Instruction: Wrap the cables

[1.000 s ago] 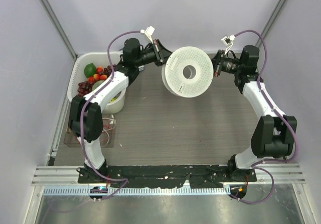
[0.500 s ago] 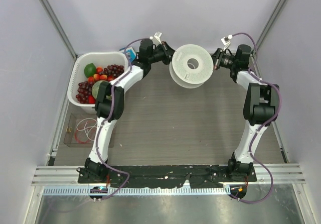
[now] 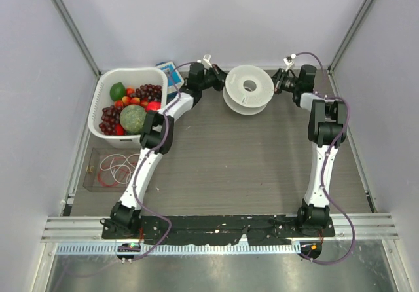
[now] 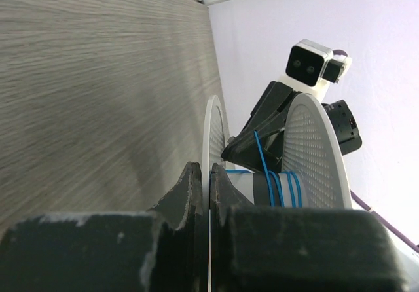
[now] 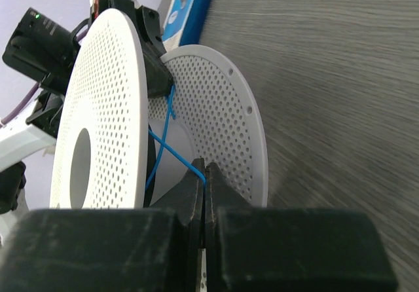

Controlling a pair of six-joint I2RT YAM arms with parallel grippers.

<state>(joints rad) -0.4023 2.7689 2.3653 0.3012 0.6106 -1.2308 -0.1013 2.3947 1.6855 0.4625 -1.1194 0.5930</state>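
Note:
A white perforated spool [image 3: 247, 89] is held between both grippers at the back of the table. My left gripper [image 3: 219, 82] is shut on the rim of one thin flange [image 4: 213, 128], which runs between its jaws [image 4: 209, 171]. A few turns of the thin blue cable [image 4: 285, 187] lie round the hub. My right gripper [image 3: 278, 82] is shut on the blue cable [image 5: 173, 154], pinched at its tips [image 5: 205, 169] between the two flanges [image 5: 98, 109]. Red and white cables [image 3: 116, 171] lie looped in a clear tray at the left.
A white basket [image 3: 105, 86] of fruit stands at the back left. A blue box [image 3: 171, 73] lies behind it, near the left gripper. The clear tray [image 3: 91, 181] sits in front of the basket. Side walls close in the table.
Both arms have stretched out toward the back. The spool has moved farther back and lower, and looks smaller. Both grippers have stayed shut.

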